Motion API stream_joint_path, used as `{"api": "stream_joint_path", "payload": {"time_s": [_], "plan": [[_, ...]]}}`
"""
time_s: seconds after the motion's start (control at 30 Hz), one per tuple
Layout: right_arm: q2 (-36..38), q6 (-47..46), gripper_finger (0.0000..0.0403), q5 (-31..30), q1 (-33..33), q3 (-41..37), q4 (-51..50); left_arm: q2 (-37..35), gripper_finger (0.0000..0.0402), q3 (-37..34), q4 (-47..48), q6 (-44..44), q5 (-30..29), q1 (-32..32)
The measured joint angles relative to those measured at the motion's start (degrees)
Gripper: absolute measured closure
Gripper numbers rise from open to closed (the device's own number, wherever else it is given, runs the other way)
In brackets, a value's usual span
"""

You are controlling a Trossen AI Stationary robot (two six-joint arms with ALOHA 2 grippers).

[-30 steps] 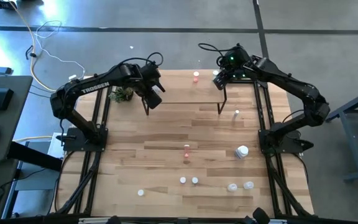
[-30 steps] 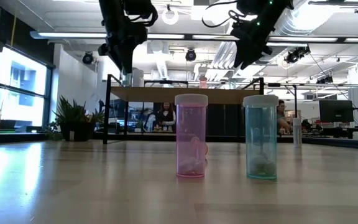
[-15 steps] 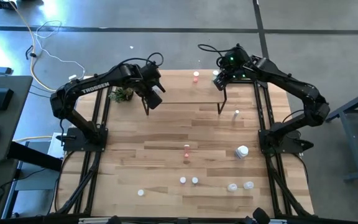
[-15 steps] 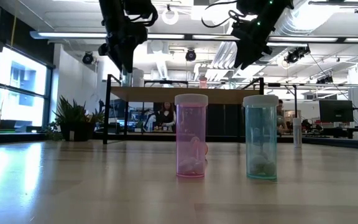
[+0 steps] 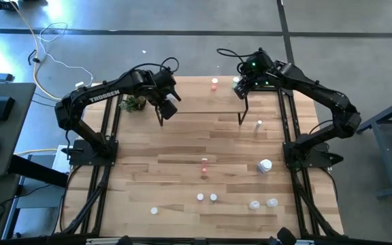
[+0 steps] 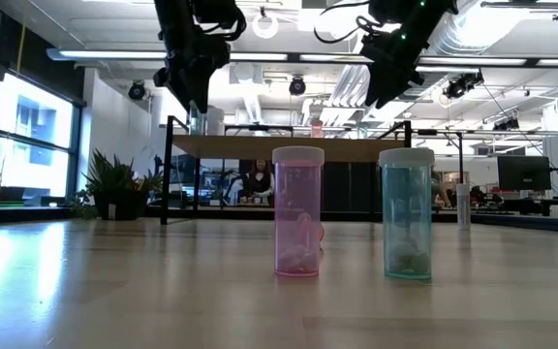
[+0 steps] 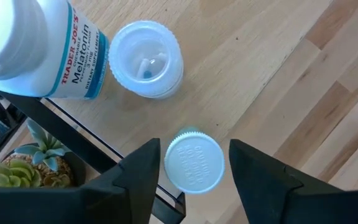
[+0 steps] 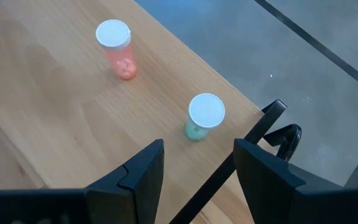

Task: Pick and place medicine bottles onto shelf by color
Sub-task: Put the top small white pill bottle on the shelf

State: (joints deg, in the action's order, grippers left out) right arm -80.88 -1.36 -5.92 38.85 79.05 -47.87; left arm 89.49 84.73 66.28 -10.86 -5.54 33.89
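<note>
Wooden shelf (image 7: pixel 278 81) lies below the left gripper (image 7: pixel 191 165), fingers spread around a white-capped bottle (image 7: pixel 194 162), not pinching. Beside it, a melatonin bottle (image 7: pixel 36 43) is cut off. Right gripper (image 8: pixel 194 158) hangs spread over a green bottle (image 8: pixel 204 115).

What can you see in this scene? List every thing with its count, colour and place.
table: one, wooden, under everything.
shelf: one, light wood, black legs, far side of the table.
bottles on shelf: five; pink and green at the right end; large white melatonin bottle, clear bottle and white-capped bottle at the left end.
bottles on tabletop: eight, mostly white-capped, including pink and teal near the front.
plant: one, green, beside the shelf's left end.
left gripper: open, fingers either side of the white-capped bottle.
right gripper: open, empty, above the shelf's right end.
</note>
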Motion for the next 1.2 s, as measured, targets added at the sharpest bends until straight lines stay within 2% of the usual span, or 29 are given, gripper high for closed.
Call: {"api": "stream_joint_path", "payload": {"time_s": [0.2, 0.43, 0.93, 1.07, 1.2], "plan": [[0.0, -1.2, 0.0217, -0.1, 0.0, 3.3, -4.7, 0.0, 0.0192, 0.0, -0.1, 0.1, 0.0, 0.0], [0.0, -1.7, 0.0217, -0.1, -1.5, 6.6, -8.7, -0.3, 0.0189, 0.5, 0.3, 2.1, 0.0, 0.0], [0.0, -12.8, 0.0217, 0.0, -5.5, 7.5, -14.9, -0.9, 0.0192, 11.4, 3.4, 11.3, 0.0, 0.1], [0.0, -14.9, 0.0217, 0.1, -5.6, 7.6, -18.0, -3.6, 0.0192, 11.0, 3.2, 11.5, 1.2, -0.9], [0.0, -16.9, 0.0217, 0.1, -5.6, 7.4, -23.1, -7.7, 0.0192, 7.7, 2.1, 11.1, 4.5, -1.9]]}}
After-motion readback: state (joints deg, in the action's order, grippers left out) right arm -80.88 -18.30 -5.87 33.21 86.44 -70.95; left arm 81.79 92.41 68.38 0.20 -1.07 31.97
